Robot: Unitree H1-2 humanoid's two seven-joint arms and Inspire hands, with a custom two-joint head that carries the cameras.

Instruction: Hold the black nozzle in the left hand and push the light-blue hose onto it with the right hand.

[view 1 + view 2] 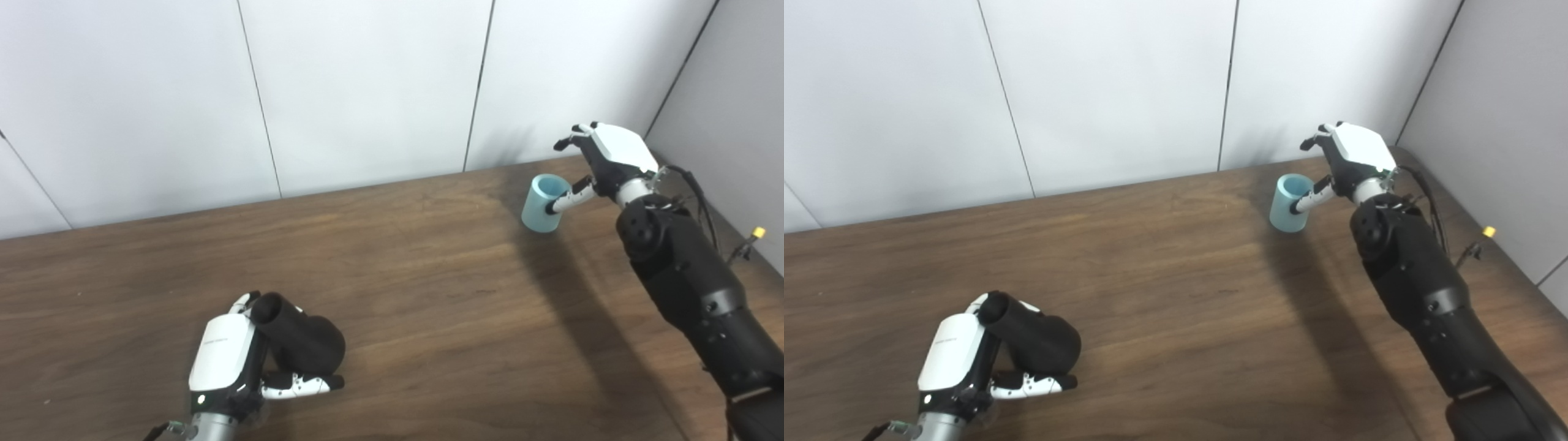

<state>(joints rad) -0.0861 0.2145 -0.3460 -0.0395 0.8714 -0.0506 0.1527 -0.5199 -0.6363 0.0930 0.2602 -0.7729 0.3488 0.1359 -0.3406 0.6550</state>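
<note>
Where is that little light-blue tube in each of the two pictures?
Left eye view: the light-blue hose stands upper right on the table, at the right hand.
Right eye view: the hose sits right of centre, a little further left.
Shared landmark: the wall seam just behind it.

Legible text: none. Faint grey lettering on the white back cover of the left hand (222, 361); too small and blurred to read.
</note>
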